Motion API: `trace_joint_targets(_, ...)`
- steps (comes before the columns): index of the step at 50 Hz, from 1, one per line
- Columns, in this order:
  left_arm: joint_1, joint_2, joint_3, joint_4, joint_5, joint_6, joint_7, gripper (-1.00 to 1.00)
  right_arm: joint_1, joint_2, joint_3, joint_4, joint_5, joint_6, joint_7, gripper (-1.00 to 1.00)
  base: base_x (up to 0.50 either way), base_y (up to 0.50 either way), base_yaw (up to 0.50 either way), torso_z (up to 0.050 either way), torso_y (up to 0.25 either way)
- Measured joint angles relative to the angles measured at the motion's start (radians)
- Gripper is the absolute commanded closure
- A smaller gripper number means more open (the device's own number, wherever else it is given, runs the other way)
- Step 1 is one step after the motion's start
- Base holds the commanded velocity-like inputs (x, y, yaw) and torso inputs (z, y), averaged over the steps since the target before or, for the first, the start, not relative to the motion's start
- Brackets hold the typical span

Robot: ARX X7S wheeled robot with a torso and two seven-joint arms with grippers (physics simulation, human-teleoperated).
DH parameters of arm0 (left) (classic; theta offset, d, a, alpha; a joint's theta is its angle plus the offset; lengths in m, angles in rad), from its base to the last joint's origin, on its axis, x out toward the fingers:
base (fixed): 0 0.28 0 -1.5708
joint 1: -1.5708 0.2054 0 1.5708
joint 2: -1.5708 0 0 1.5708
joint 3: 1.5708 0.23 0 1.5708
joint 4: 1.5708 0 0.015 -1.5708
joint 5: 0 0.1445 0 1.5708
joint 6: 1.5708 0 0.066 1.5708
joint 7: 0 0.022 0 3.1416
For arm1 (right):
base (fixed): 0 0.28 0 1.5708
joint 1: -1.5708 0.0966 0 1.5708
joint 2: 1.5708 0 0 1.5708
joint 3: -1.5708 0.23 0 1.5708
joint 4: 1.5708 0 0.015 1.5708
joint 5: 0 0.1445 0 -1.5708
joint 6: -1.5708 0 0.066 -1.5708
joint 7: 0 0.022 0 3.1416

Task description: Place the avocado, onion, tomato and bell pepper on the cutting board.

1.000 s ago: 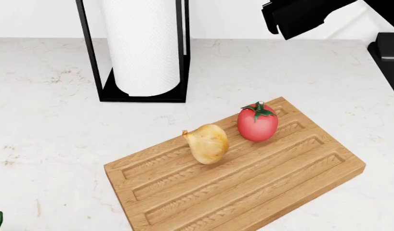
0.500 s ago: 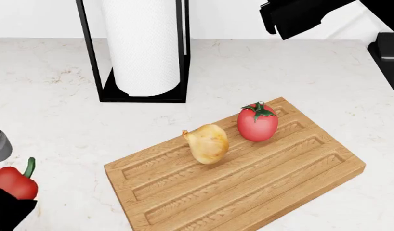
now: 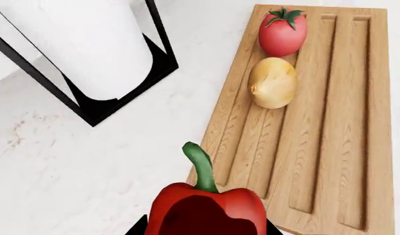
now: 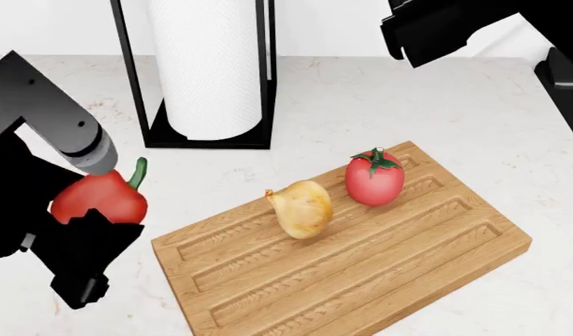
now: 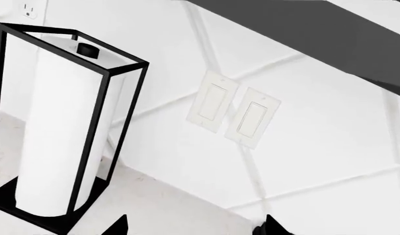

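One left hand grips the bell pepper, beside the cutting board.

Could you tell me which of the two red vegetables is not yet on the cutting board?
The bell pepper, lobed with a curved green stem, held in the left gripper; the round tomato already rests there.

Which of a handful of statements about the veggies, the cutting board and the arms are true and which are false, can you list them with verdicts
1. The onion lies on the cutting board. True.
2. The tomato sits off the board on the counter. False: it is on the board, beside the onion.
3. The left gripper holds the bell pepper. True.
4. The bell pepper already rests on the board. False: it is held above the counter, beside the board.
5. An avocado lies on the board. False: none is visible.
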Motion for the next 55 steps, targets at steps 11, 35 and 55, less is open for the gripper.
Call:
trace_joint_targets(11, -0.016, 0.095, -0.006, -0.019, 0.081, 0.003, 0.079, 1.00, 0.007, -0.002, -0.007, 0.002, 0.002, 0.008, 0.004, -1.00, 0.00, 0.00, 0.00, 0.000, 0.000)
trace_joint_targets(35, 0.040, 0.274, 0.051, -0.113, 0.251, 0.050, 0.200, 1.00, 0.014, 0.000, -0.022, 0.009, -0.004, 0.016, -0.002, -1.00, 0.00, 0.00, 0.00, 0.000, 0.000)
trace_joint_targets(55, 0.097, 0.299, 0.073, -0.254, 0.120, 0.100, 0.039, 1.00, -0.005, 0.021, -0.019, -0.010, 0.003, 0.000, 0.007, -1.00, 0.00, 0.00, 0.00, 0.001, 0.001)
